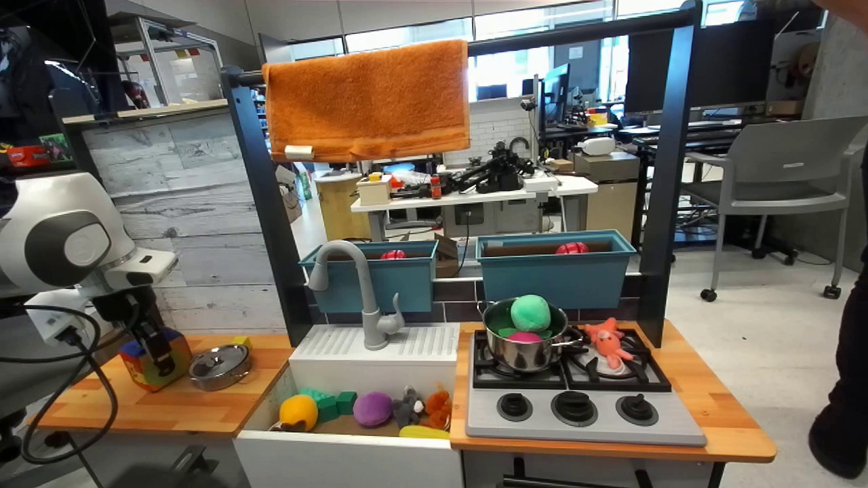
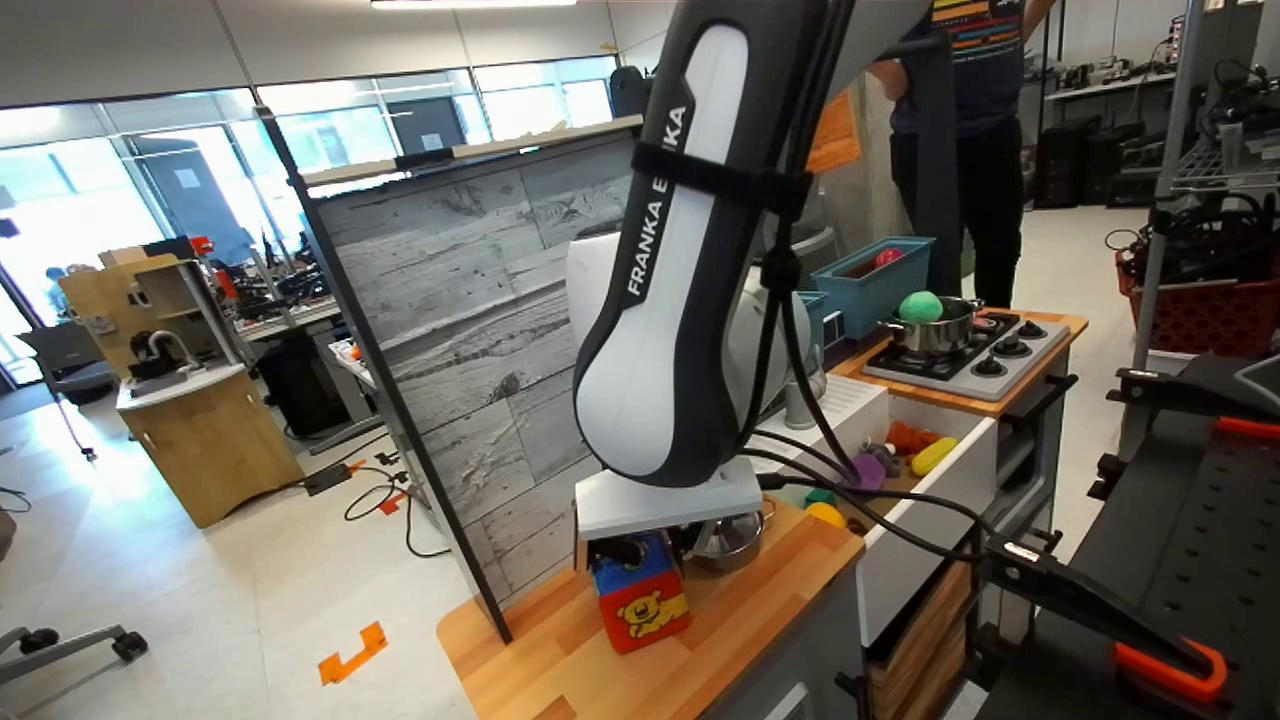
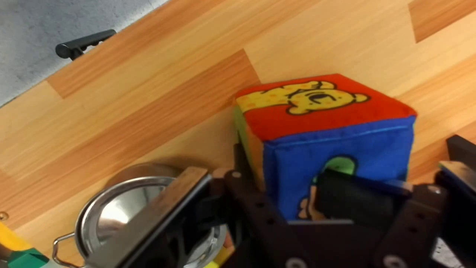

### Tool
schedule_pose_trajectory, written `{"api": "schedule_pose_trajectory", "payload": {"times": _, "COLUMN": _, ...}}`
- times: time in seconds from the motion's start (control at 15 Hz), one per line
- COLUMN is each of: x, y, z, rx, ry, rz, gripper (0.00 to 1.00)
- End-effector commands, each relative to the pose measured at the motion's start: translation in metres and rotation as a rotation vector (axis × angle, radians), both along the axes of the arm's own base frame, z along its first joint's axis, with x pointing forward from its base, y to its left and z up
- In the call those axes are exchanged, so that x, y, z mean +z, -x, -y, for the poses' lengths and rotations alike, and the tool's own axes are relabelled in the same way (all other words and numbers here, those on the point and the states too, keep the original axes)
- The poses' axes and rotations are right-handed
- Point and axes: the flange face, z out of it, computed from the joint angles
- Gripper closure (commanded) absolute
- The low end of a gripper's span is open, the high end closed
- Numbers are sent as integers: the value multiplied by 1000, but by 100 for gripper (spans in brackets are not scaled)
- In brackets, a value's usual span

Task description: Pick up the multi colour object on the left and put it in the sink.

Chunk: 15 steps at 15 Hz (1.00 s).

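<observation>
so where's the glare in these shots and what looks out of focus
Wrist view: a bright highlight on the metal pot; the jaws look soft and blurred, while the bear on the multi-coloured block reads clearly. Both exterior views: windows washed out near white in places; in an exterior view, glare on the floor.

White-and-black arm (image 2: 640, 410), "FRANKA" lettering (image 2: 648, 237), black strap (image 2: 715, 178) and cables (image 2: 783, 290), dark end effector (image 3: 347, 150) with silvery screws (image 3: 296, 262).

A robot arm (image 2: 690, 250) and cluttered table (image 1: 575, 186) suggest a lab.
</observation>
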Motion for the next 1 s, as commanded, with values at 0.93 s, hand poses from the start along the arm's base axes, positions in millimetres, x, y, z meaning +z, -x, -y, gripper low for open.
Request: {"api": "schedule_pose_trajectory", "payload": {"times": 0.93, "x": 126, "y": 23, "z": -4, "rx": 6, "ry": -7, "rz": 11, "gripper": 100}}
